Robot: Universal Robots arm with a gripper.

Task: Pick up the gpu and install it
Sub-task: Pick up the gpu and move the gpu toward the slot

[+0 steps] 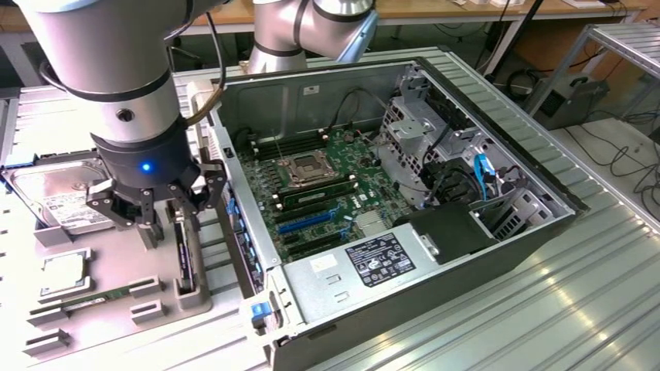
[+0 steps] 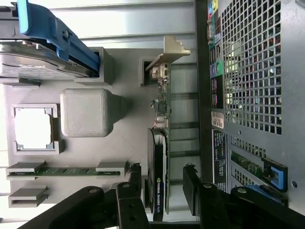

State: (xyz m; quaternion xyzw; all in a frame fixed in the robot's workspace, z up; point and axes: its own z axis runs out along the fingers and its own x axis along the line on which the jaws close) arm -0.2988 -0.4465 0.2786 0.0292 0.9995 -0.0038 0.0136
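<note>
Item: gpu (image 2: 163, 143), a thin dark card standing on its long edge in a slot of the grey tray (image 2: 128, 119). It sits on the table (image 1: 577, 309) just beside the open case (image 1: 341, 100). The silver bracket (image 2: 169, 52) is at the end away from the end effector, and the black cooler (image 2: 156, 162) is at the near end. Neighbours on the tray are a hard drive (image 1: 57, 193), a CPU (image 2: 32, 130) and a memory stick (image 2: 71, 170), all apart from the card. End effector (image 2: 163, 167): spread wide and holding nothing. It is lowered over the cooler end with one of its fingers (image 2: 190, 186) on each broad face, and a gap shows on at least the board side. Handling, as judged: light and stiff, so it should lift as one piece without sagging. It is fragile, given the small parts exposed on the board face and a contact edge down in the slot. The cooler shell looks smooth and may slip under a weak pinch. Best hold: across the two broad faces at the cooler, where the card is thickest, keeping off the bracket and the bare components. A straight pull upward should avoid binding in the slot.
</note>
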